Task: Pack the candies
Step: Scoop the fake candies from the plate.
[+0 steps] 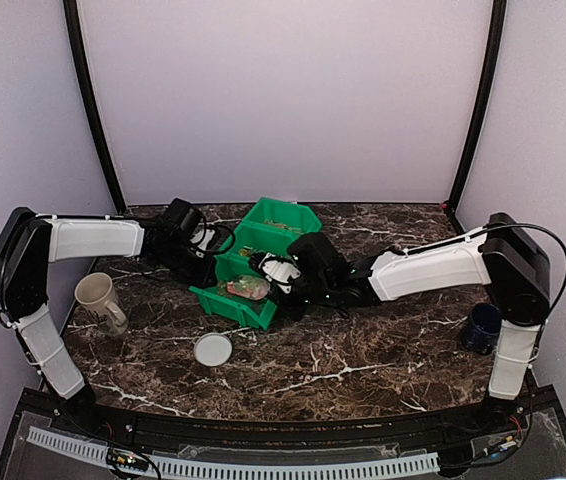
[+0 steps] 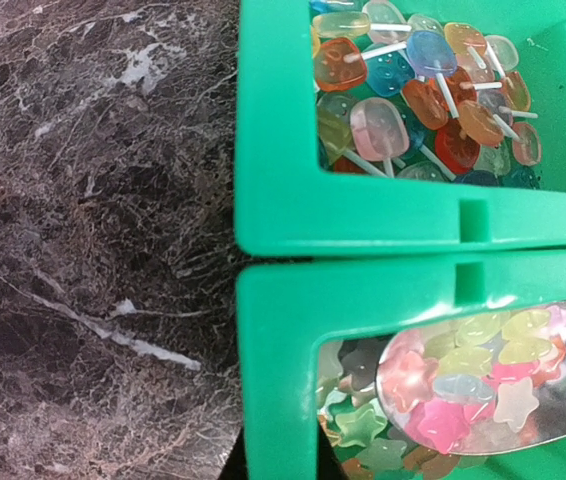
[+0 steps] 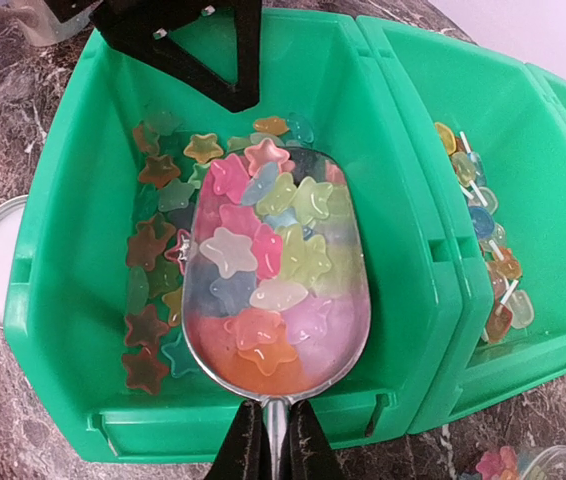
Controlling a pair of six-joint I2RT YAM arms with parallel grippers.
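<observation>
Scooping | right fingers (image 3: pixel 244 450) clamping silver metal scoop (image 3: pixel 279 300) heaped with translucent star-shaped candies (image 3: pixel 263 250) in green plastic bin (image 3: pixel 63 200) | left fingers (image 3: pixel 173 50) closed, 9 o'clock rim | next likely needing level lifting

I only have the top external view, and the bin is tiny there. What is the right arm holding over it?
Observer: A metal scoop, its handle pinched in the right gripper's shut jaws, heaped with star candies.
Operator: Which compartment is it over?
Observer: The end one of the green bin; more star candies lie loose on its floor.
Operator: And the next compartment?
Observer: Flat lollipops on white sticks.
</observation>
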